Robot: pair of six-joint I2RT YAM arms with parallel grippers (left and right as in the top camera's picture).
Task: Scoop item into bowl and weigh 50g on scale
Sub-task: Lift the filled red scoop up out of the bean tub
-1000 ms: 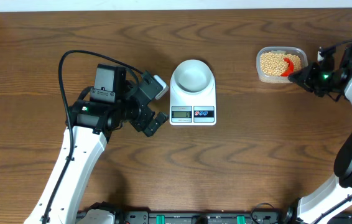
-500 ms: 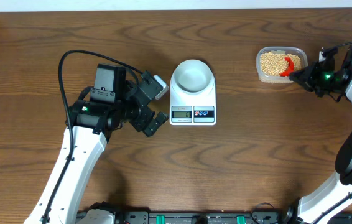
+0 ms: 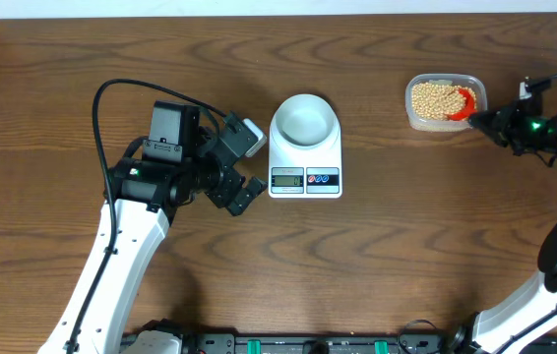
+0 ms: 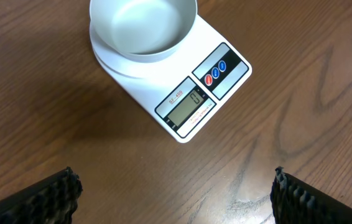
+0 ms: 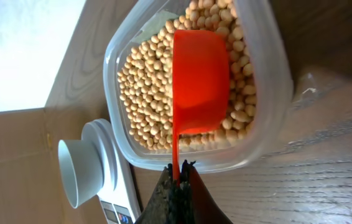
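the right gripper (image 3: 475, 116) has slid rightward, pulling the red scoop (image 5: 201, 81) to the clear tub's (image 5: 269, 124) edge, its jaws pinching the handle. soybeans (image 3: 431, 96) lie in the tub. the bowl (image 3: 304, 118) sits empty on the scale (image 4: 182, 78), reading zero. the left gripper (image 3: 251, 164) hangs wide open. dark wood table (image 3: 357, 256); pale strip (image 3: 259, 8) beyond, perhaps wall.

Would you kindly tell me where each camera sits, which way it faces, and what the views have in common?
Overhead: above the table, facing straight down; shows left gripper and right gripper.
Left wrist: behind the left gripper, facing down at the bowl on the scale; open fingertips show.
Right wrist: behind the right gripper, facing the tub of beans; that gripper holds the scoop.
Shared: all three show bowl and scale.
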